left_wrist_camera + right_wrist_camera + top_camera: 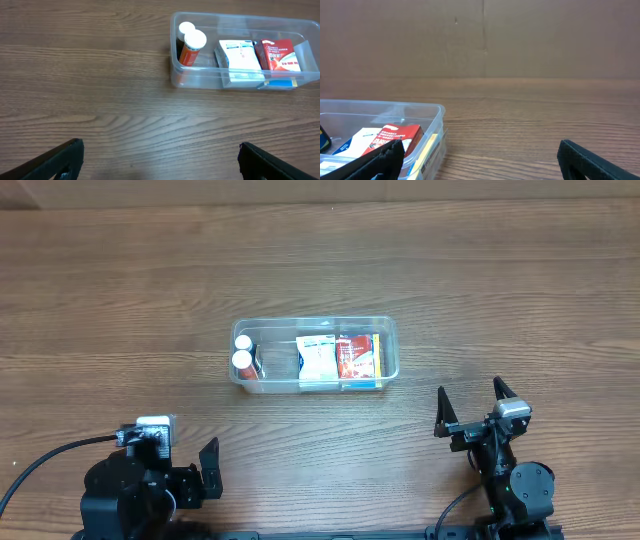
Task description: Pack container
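The clear plastic container point(390, 340) stands at the table's middle. Inside are two white-capped bottles point(242, 361) at its left end, a white-and-blue box point(316, 360) and a red box point(356, 356) with a yellow-and-blue pack at its right. It also shows in the left wrist view point(200, 80) and the right wrist view point(432, 112). My left gripper point(208, 470) is open and empty near the front left edge, well short of the container. My right gripper point(470, 405) is open and empty, front right of the container.
The wooden table point(120, 300) carries nothing else that I can see. A brown wall point(480, 35) stands behind the table's far edge. Black arm bases and a cable sit along the front edge.
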Controlling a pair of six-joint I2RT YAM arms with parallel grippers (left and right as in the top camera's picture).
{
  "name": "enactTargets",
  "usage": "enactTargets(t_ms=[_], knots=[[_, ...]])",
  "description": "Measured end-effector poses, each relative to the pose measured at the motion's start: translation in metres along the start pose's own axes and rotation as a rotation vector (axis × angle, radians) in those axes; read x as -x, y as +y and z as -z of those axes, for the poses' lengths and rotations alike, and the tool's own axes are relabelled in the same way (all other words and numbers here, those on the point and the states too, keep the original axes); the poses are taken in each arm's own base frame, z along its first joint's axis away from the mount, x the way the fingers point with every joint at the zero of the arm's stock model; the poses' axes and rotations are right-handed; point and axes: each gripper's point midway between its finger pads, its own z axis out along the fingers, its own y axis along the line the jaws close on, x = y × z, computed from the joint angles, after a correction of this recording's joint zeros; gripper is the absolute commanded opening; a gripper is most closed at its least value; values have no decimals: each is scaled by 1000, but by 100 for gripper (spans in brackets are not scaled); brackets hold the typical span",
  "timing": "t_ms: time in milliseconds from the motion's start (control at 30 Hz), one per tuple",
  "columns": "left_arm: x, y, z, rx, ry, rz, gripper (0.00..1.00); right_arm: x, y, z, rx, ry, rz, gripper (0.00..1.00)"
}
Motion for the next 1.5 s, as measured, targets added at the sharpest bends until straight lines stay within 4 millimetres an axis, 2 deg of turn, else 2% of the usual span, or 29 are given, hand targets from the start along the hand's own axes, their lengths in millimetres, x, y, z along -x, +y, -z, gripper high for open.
enactTargets(t_ms=[733,900,1000,1100,1167,1300,1500], knots=[[1,1,-2,6,-18,0,100,0,0,0,0,-1,-1,100],[30,11,-22,52,-253,2,100,0,0,0,0,0,0,100],[12,17,-50,69,-273,4,100,0,0,0,0,0,0,100],[3,20,-75,69,-335,7,100,0,0,0,0,0,0,100],[4,21,-88,63,-406,10,100,0,0,0,0,1,0,100],[11,21,-101,51,-548,9,100,0,0,0,0,0,0,100],[28,19,-101,33,-732,7,100,0,0,0,0,0,0,100]])
